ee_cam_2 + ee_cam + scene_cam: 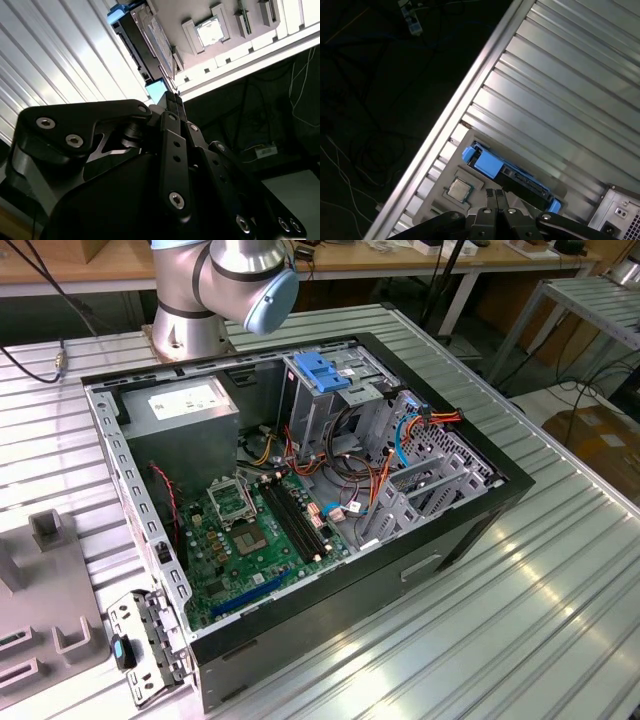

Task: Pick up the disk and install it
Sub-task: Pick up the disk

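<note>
Notably, both wrist views catch the end effector [496,194] clenched near the disk [512,177]; the exterior view, the computer [300,625].

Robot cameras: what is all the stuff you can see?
Flat rectangular silver-grey hard disk with bright blue plastic rails: one, in the grey tray.
Square silver processor chip: one, same tray, beside the disk.
Grey holder tray: one, on the table.
Open black computer case: one, on the table; green circuit board inside.
Ribbed silver metal table: one.
Robot arm: one, grey with blue caps, at the case's far side.
Black gripper: one, shut, by the disk.
</note>
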You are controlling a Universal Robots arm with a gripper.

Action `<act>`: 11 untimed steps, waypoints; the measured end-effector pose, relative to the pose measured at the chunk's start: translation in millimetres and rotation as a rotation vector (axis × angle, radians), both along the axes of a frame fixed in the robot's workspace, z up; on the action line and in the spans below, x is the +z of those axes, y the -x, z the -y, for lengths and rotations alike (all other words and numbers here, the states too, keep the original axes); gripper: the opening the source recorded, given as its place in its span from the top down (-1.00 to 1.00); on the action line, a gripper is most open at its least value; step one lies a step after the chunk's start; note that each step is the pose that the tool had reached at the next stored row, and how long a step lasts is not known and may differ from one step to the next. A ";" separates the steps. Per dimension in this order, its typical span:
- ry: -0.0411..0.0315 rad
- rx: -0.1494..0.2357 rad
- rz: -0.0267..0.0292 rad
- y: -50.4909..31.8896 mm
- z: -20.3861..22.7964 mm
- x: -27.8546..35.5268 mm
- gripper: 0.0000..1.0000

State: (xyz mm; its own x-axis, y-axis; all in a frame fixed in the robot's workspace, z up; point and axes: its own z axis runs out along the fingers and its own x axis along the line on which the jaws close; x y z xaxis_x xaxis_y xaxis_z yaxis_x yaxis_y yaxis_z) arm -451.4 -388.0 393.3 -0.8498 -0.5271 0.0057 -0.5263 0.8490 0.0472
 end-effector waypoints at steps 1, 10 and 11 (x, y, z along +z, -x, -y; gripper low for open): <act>0.0000 0.005 0.0000 0.0 0.0 0.0 0.79; -0.0004 0.049 0.0000 0.0 0.0 0.0 0.79; -0.0004 0.055 0.0000 0.0 0.0 0.0 0.79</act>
